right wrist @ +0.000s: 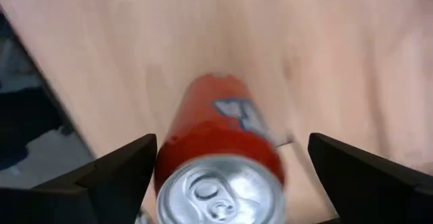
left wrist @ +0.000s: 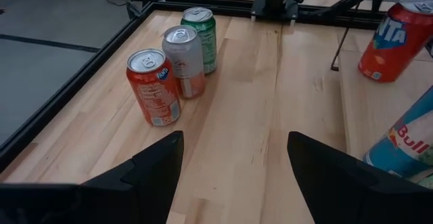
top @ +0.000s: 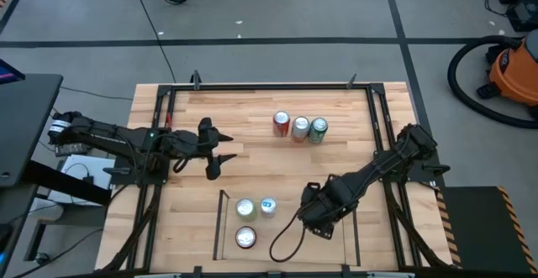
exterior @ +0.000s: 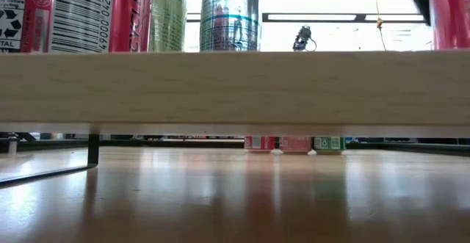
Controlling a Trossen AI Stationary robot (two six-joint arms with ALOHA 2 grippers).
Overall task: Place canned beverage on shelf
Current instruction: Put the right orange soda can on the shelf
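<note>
Canned beverage (right wrist: 218, 132), orange and upright, stood on the shelf (top: 222, 223) between the fingers of the right hand (top: 318, 215). We counted seven cans in all.

At the far left the left hand (top: 225, 150) hovered over the counter (top: 252, 110) with its fingers spread and nothing held. Ahead of it, further right, three cans stood upright in a touching row on the counter: an orange one (left wrist: 154, 88), a silver one (left wrist: 183, 61) and a green one (left wrist: 201, 38). We judged the left hand nearer this row and already facing it, so any next pick would call for a level reach.

On the shelf stood three more cans (top: 245, 208), besides the orange one at its right end. The right hand was spread there, flanking that can without pinching it.
</note>
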